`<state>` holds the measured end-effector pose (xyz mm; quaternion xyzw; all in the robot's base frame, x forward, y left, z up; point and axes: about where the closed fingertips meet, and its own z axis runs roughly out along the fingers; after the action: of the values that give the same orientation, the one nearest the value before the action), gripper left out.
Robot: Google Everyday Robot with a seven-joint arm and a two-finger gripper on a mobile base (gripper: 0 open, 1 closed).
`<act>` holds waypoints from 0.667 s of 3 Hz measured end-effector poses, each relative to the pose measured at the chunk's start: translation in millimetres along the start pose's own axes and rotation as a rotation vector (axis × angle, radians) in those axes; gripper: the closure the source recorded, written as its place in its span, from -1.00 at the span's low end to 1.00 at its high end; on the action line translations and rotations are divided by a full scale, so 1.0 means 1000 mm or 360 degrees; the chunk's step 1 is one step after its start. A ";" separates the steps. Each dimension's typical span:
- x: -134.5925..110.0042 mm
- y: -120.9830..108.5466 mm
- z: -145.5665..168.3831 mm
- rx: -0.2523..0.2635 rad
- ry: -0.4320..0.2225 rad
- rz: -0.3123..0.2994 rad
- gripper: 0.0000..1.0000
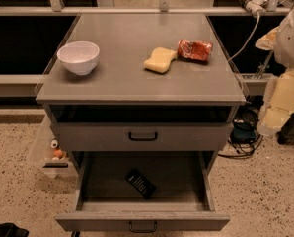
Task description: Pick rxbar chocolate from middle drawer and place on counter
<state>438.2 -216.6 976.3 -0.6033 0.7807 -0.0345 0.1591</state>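
The rxbar chocolate [141,183], a small flat black bar with pale lettering, lies at an angle on the floor of the middle drawer [142,221]. This drawer is pulled fully open at the bottom of the cabinet. The counter [132,43] is the broad grey cabinet top above it. My gripper is in view. Its open fingers show at the right edge, beside the cabinet and well away from the drawer.
On the counter stand a white bowl [79,57] at left, a yellow sponge [160,60] and a red shiny snack packet [194,50] at right. A taller-fronted drawer [142,136] is shut above the open one. A clear bin [48,152] stands left of the cabinet and cables [243,132] lie to its right.
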 end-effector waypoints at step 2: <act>0.002 0.012 0.017 0.0009 -0.0072 0.0035 -1.00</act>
<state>431.8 -213.0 956.8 -0.5950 0.7833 -0.0214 0.1786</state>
